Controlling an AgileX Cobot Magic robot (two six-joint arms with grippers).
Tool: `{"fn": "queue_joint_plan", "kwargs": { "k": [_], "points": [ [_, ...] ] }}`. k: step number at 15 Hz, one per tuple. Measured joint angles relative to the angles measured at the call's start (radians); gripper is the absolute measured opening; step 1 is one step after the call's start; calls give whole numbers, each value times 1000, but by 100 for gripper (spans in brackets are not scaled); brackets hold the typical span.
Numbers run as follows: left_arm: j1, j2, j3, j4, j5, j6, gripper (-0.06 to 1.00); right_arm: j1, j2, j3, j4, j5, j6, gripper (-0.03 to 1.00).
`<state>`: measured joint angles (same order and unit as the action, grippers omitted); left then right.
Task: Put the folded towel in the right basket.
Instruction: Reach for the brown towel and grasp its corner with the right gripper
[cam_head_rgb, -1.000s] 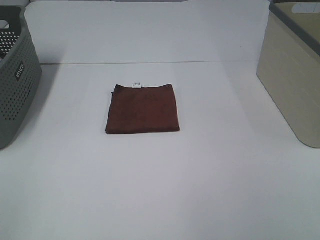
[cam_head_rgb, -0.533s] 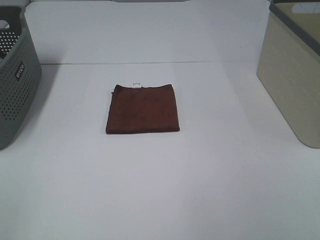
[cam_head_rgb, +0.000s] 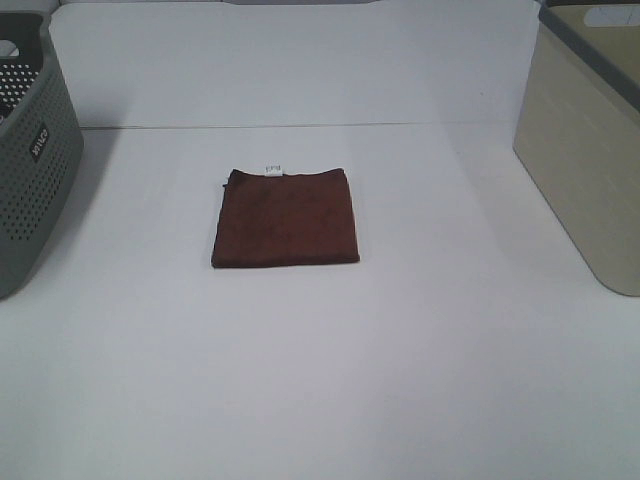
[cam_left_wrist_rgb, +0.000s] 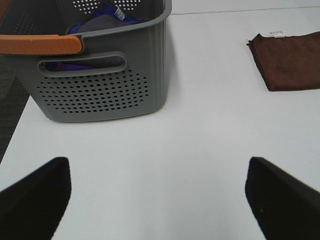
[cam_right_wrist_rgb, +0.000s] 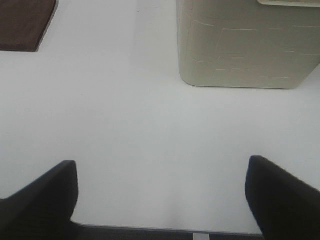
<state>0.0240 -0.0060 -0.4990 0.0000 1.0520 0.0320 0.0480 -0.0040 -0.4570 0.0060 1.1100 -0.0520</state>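
Nothing moved: one towel (cam_head_rgb: 285, 217), grey basket (cam_head_rgb: 35, 190), beige basket (cam_head_rgb: 580, 150).

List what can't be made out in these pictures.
1. Inside of the beige basket: hidden by its own wall in the right wrist view, mostly cut off by the frame edge in the exterior high view.
2. Contents of the grey basket: mostly behind its wall in the left wrist view.
3. Print on the tag of the towel: too small in the exterior high view.
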Motion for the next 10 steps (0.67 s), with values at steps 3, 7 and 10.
{"fn": "queue_joint_plan", "kwargs": {
  "k": [3, 7, 10],
  "points": [
    [0, 0, 0, 0, 0, 0, 88, 0, 27, -16, 0, -65, 0, 86],
    [0, 0, 0, 0, 0, 0, 88, 0, 296, -81, 32, -244, -11, 84],
    [0, 0, 0, 0, 0, 0, 88, 0, 532, -178, 63, -314, -54, 83]
  ]
}}
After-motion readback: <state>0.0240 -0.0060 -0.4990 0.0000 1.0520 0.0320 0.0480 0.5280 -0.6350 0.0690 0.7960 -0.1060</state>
